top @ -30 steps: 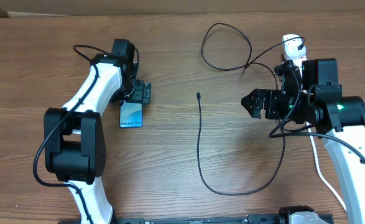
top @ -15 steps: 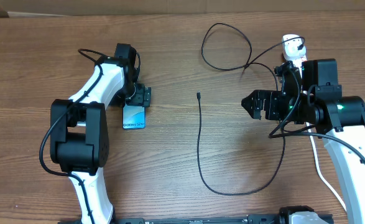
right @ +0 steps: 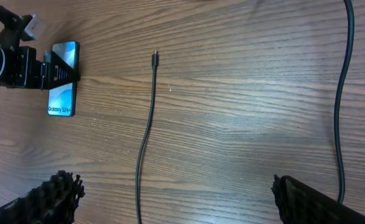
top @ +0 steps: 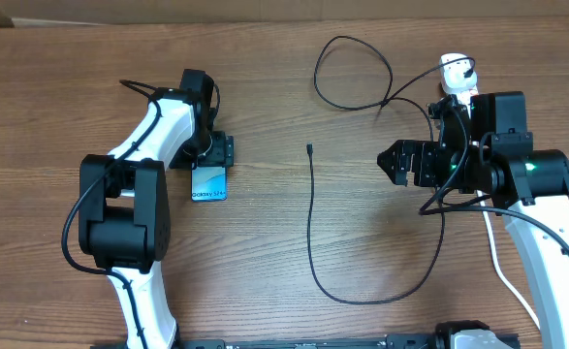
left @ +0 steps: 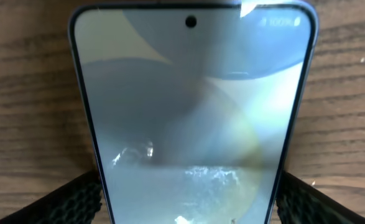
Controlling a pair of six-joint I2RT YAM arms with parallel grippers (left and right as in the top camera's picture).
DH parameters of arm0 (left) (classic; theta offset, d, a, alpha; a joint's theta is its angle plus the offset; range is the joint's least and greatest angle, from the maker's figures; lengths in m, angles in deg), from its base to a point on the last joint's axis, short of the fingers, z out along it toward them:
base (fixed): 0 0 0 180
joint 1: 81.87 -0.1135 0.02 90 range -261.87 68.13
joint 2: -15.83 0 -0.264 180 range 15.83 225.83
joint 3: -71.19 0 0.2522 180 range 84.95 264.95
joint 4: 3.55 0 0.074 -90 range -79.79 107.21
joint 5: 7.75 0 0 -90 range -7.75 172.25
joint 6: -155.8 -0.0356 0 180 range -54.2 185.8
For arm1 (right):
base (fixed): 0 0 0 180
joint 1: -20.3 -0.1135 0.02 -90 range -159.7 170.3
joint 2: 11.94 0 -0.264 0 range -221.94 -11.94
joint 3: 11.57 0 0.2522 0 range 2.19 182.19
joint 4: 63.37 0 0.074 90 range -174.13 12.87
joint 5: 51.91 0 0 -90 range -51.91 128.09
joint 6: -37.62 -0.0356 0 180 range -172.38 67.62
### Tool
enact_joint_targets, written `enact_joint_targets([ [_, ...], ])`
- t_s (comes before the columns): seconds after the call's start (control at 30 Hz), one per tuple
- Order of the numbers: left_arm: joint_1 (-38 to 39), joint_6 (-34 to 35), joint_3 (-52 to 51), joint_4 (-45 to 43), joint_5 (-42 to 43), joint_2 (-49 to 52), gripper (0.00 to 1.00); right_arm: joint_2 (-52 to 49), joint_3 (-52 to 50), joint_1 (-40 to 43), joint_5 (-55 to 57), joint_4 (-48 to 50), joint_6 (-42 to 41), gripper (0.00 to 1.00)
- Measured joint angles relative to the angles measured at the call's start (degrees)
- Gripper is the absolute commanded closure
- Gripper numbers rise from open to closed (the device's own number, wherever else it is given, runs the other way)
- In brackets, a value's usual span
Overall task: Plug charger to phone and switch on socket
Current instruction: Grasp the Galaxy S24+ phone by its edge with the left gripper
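Note:
The phone lies flat on the wooden table with its light blue screen up; it also shows in the left wrist view and the right wrist view. My left gripper straddles its far end, its pads against both long edges. The charger cable lies in a long curve at mid table, and its black connector tip lies loose right of the phone. My right gripper hovers open and empty right of the cable. The white socket peeks out behind the right arm.
The cable loops across the back of the table toward the socket. A thick white cord runs along the right arm to the front. Another strand of black cable passes beside my right finger.
The left arm shifted slightly right and the phone moved a little with it. Its jaws have closed in onto the phone's edges. The right arm has not moved.

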Motion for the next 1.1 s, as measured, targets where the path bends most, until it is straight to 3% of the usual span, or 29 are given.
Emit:
enact_joint_targets([
  [0.17,0.0,1.0,0.0,0.9,0.2,0.0,0.35,0.0,0.0,0.0,0.0,0.0,0.0,0.00],
  [0.23,0.0,1.2,0.1,1.1,0.2,0.0,0.38,0.0,0.0,0.0,0.0,0.1,0.0,0.00],
  [0.73,0.0,1.7,1.9,5.6,-0.2,0.7,0.37,0.0,0.0,0.0,0.0,1.6,0.0,0.00],
  [1.1,0.0,8.9,16.4,17.0,-0.4,1.7,0.38,0.0,0.0,0.0,-3.3,5.2,-3.5,0.00],
])
